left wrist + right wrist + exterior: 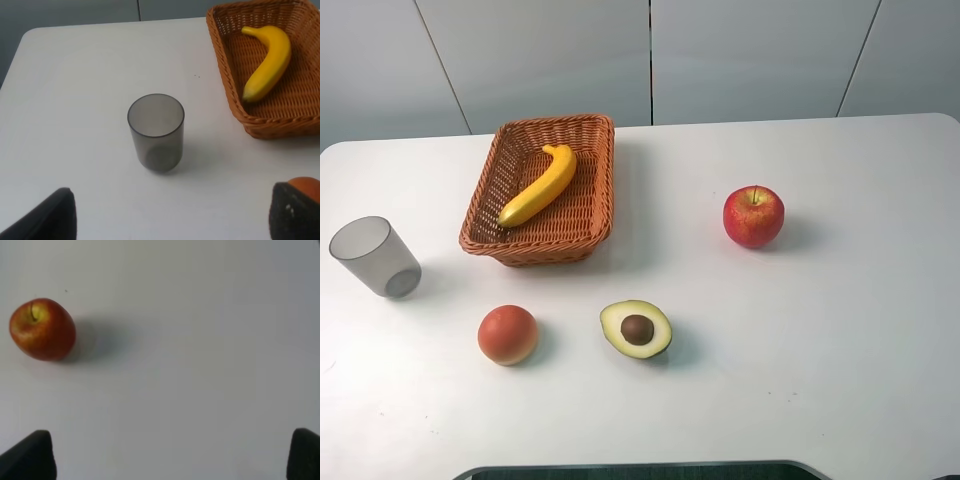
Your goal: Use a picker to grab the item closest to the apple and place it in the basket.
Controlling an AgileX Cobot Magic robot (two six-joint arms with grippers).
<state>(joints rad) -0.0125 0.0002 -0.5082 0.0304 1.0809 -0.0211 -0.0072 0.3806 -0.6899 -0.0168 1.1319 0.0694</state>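
A red apple [753, 215] stands on the white table right of centre; the right wrist view shows the apple [42, 329] too. The thing nearest to it is a halved avocado [636, 329], cut side up with its brown pit showing. The wicker basket [595, 135] at the back left holds a yellow banana [540, 186]. Neither arm appears in the exterior view. My left gripper [172, 215] is open, its dark fingertips [52, 217] wide apart above the table. My right gripper [172, 455] is open too, well apart from the apple.
A grey translucent cup [376, 257] stands at the table's left edge and shows as the cup [156, 132] in the left wrist view. An orange-red round fruit [508, 334] lies left of the avocado. The basket [227, 65] and banana [268, 61] also appear there.
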